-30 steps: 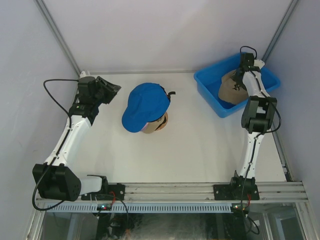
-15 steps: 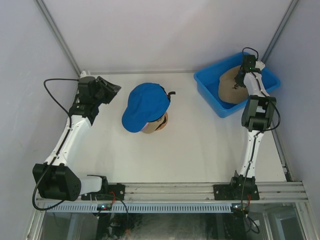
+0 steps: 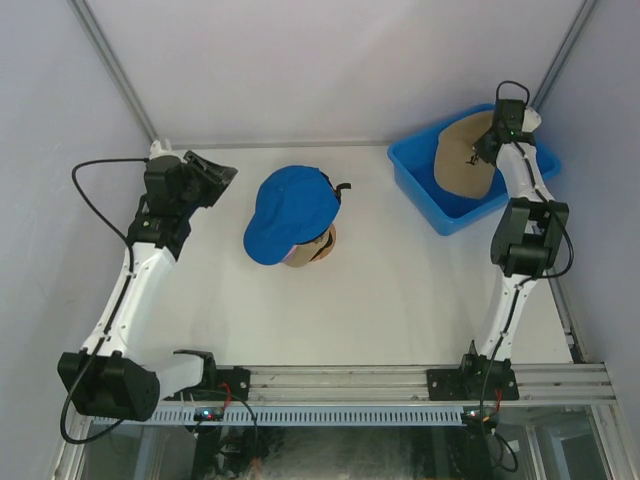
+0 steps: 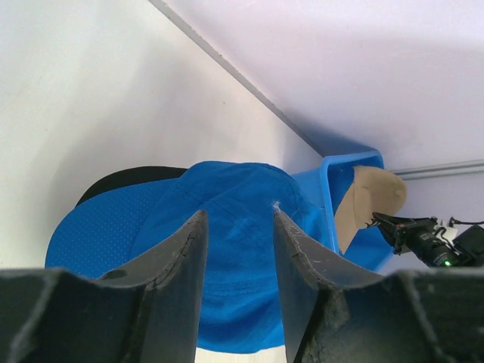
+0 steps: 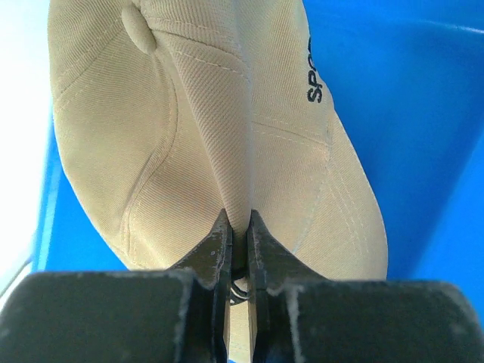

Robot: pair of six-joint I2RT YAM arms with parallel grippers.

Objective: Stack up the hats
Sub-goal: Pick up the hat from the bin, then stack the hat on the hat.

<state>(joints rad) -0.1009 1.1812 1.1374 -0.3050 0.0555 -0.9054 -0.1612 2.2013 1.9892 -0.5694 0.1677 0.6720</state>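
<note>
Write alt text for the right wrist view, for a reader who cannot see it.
The right gripper is shut on a pinched fold of the tan cap, seen close up with the blue bin behind it. The cap's top button and some dark lettering show.

Your left arm [image 3: 135,275] and right arm [image 3: 505,300] were white along the long links, with boxy black housings at the joints and black base blocks [image 3: 215,380]. A thin black cable [image 3: 78,185] looped off the left arm's side. On the left gripper [image 4: 238,215], the fingers [image 4: 178,280] were dark grey, rough, and scuffed pale at the edges.
</note>
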